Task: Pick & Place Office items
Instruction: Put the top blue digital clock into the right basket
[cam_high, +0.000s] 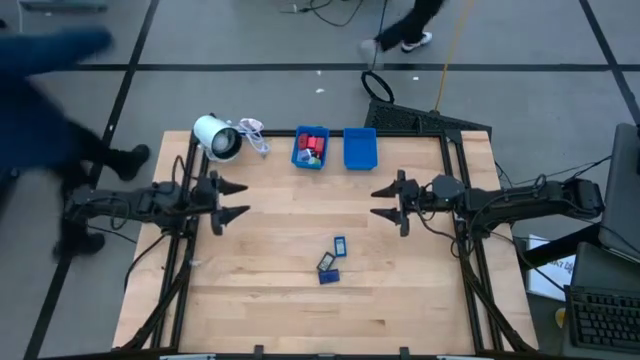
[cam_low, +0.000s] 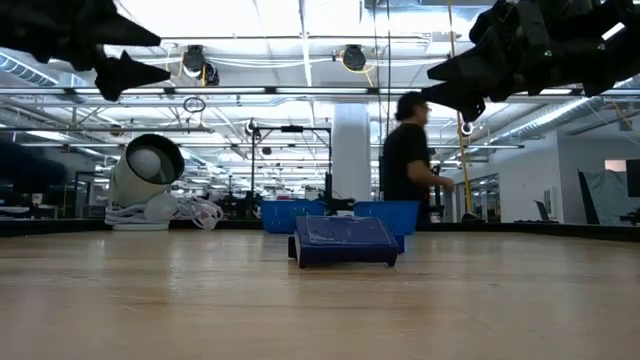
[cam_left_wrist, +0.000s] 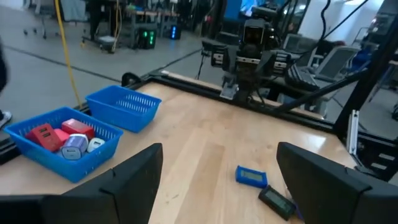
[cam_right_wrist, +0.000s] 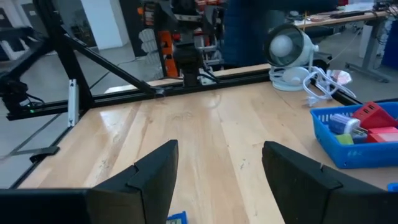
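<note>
Three small office items lie on the table right of centre, toward its near edge: a blue block (cam_high: 340, 243), a dark piece (cam_high: 326, 261) and a blue piece (cam_high: 329, 276). They also show in the left wrist view (cam_left_wrist: 252, 177). Several red, blue and white items (cam_high: 311, 144) lie in the left blue bin (cam_high: 311, 160). My left gripper (cam_high: 238, 200) is open and empty above the table's left side. My right gripper (cam_high: 381, 202) is open and empty above the right side. Both hang well above the table.
A second blue bin (cam_high: 360, 148) stands beside the first at the far edge. A white lamp-like device (cam_high: 216, 137) with a cord (cam_high: 254, 135) lies at the far left. A person walks beyond the far edge (cam_low: 407, 160). Bare wood lies between the grippers.
</note>
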